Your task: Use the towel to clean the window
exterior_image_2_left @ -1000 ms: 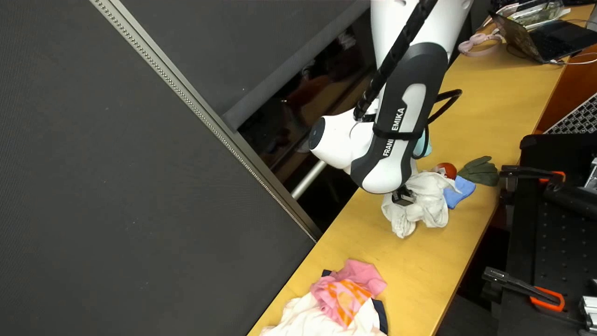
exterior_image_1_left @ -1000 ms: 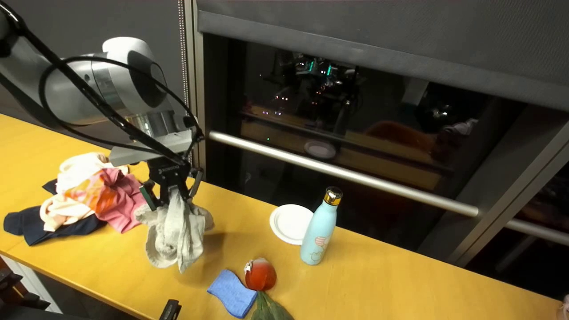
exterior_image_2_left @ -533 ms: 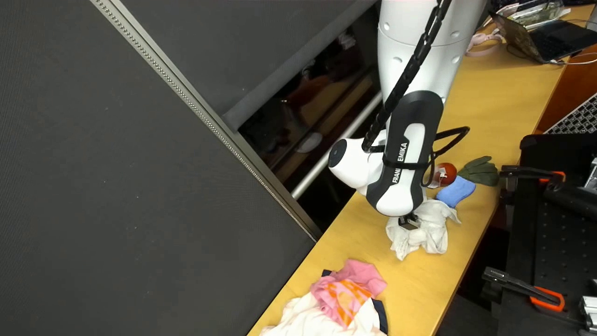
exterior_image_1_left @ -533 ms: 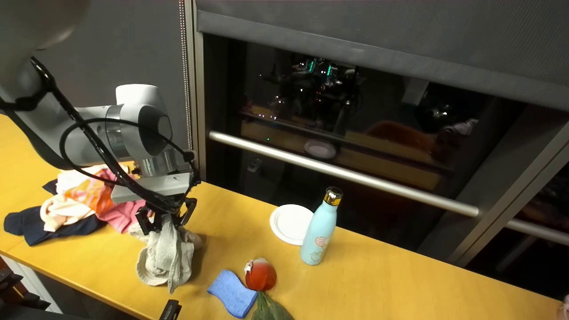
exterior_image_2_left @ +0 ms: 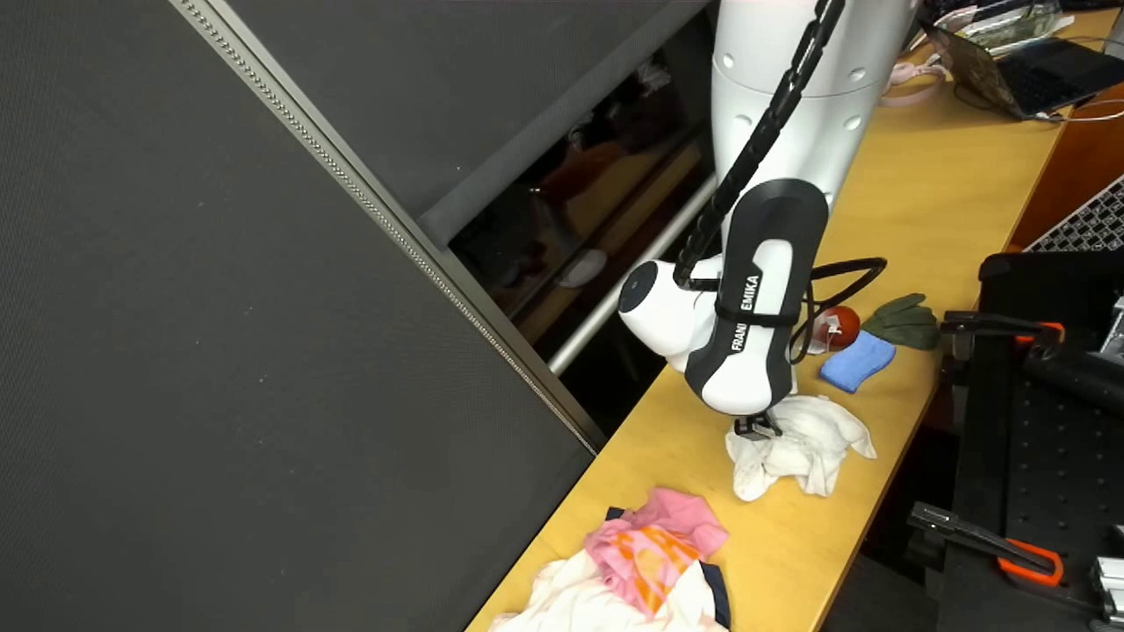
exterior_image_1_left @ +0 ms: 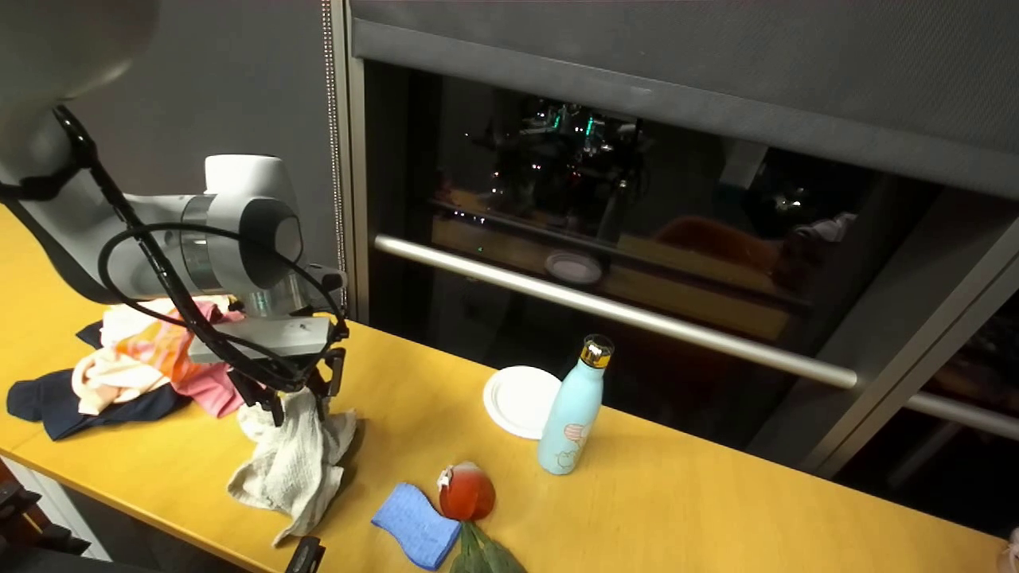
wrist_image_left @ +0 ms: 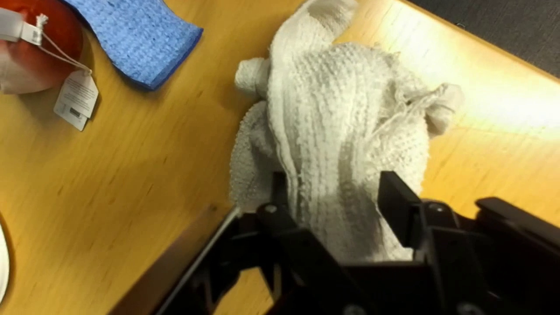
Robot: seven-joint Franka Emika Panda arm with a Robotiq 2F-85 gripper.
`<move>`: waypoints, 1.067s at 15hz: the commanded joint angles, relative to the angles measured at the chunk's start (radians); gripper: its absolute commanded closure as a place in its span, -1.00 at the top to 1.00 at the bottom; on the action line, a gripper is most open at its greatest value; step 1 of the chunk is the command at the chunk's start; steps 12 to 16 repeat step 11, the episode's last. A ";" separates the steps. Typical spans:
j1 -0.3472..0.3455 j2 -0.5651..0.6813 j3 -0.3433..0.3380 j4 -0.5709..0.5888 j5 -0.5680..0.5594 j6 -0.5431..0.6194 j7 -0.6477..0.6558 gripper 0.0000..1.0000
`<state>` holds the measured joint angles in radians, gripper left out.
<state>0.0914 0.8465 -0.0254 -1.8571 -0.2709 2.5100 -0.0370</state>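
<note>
The white towel (exterior_image_1_left: 290,469) lies crumpled on the wooden table; it also shows in an exterior view (exterior_image_2_left: 803,443) and in the wrist view (wrist_image_left: 341,100). My gripper (exterior_image_1_left: 301,414) points down at the towel's back part. In the wrist view the gripper (wrist_image_left: 332,192) has its two fingers well apart, with loose towel folds between and below them. The dark window (exterior_image_1_left: 637,183) is behind the table, partly covered by a grey blind; part of it shows in an exterior view (exterior_image_2_left: 597,193).
A silver bar (exterior_image_1_left: 621,310) crosses the window. A light blue bottle (exterior_image_1_left: 569,422) stands near a white plate (exterior_image_1_left: 509,398). A blue sponge (exterior_image_1_left: 418,525), a red round object (exterior_image_1_left: 467,493) and a green glove (exterior_image_2_left: 904,323) lie nearby. A clothes pile (exterior_image_1_left: 151,366) lies beside the arm.
The arm has come down with the towel to the table. The fingers have opened, and the towel has slumped and spread toward the table's front edge.
</note>
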 commanded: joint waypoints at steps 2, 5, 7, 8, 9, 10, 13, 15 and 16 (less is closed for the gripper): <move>-0.036 -0.135 0.022 -0.092 0.051 0.016 -0.026 0.94; -0.055 -0.196 0.026 -0.112 0.082 0.003 -0.033 1.00; -0.059 -0.208 0.025 -0.109 0.091 0.000 -0.034 1.00; -0.059 -0.212 0.024 -0.110 0.096 0.000 -0.031 1.00; -0.060 -0.211 0.022 -0.109 0.097 0.003 -0.029 1.00; -0.060 -0.209 0.023 -0.108 0.099 0.002 -0.027 1.00; -0.059 -0.206 0.022 -0.109 0.099 0.003 -0.023 1.00; -0.059 -0.206 0.022 -0.109 0.099 0.003 -0.023 1.00; -0.059 -0.206 0.022 -0.109 0.099 0.003 -0.023 1.00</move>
